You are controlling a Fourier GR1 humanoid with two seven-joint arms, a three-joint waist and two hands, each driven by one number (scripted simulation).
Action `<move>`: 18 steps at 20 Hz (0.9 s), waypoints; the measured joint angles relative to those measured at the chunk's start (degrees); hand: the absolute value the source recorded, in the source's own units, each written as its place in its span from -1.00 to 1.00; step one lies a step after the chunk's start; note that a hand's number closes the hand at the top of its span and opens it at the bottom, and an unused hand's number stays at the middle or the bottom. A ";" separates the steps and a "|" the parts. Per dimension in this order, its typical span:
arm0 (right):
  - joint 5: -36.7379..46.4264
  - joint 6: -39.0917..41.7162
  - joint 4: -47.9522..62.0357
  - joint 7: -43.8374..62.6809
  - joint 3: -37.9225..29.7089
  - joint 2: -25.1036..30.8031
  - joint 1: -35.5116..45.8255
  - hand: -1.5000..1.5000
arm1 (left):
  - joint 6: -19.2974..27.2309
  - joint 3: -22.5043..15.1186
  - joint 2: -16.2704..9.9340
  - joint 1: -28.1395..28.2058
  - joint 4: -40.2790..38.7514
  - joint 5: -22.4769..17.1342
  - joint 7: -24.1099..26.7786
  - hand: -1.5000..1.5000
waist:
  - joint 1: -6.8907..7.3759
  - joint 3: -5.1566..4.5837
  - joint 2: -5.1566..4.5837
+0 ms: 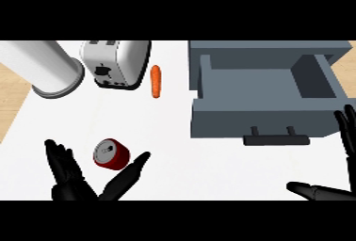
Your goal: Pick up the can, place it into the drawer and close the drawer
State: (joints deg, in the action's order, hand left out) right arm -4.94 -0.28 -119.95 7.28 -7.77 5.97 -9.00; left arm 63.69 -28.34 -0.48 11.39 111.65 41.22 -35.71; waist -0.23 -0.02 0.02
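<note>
White counter [208, 164]: red cylindrical can [111, 154] (silver top), boxy grey drawer [268, 94].

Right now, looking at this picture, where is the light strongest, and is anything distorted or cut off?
Head view: the white counter is evenly bright with hardly any shadows; the toaster shows a soft sheen, the open drawer looks darker inside. The steep downward angle makes the red can and white cylinder lean outward. The right hand is cropped by the edge.
</note>
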 measured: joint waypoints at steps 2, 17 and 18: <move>0.41 -0.14 -0.87 0.70 0.09 -0.14 -0.12 -1.00 | 1.74 -0.42 0.01 -0.30 -2.61 -1.75 1.62 -1.00 | 0.03 0.00 0.01; -3.44 2.61 -3.80 2.80 -4.68 1.11 -1.23 -1.00 | 11.65 1.20 -1.16 -2.54 -17.99 -30.83 26.23 -1.00 | 0.17 -0.10 0.06; -3.78 2.38 -4.95 4.33 -5.10 1.47 -1.03 -1.00 | 11.10 2.31 -1.06 -2.62 -18.48 -32.98 28.04 -1.00 | 0.18 -0.10 0.05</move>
State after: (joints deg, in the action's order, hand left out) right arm -8.72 2.10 -124.90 11.61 -12.87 7.44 -10.03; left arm 74.78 -26.03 -1.54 8.77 93.18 8.24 -7.67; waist -0.05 -0.11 0.07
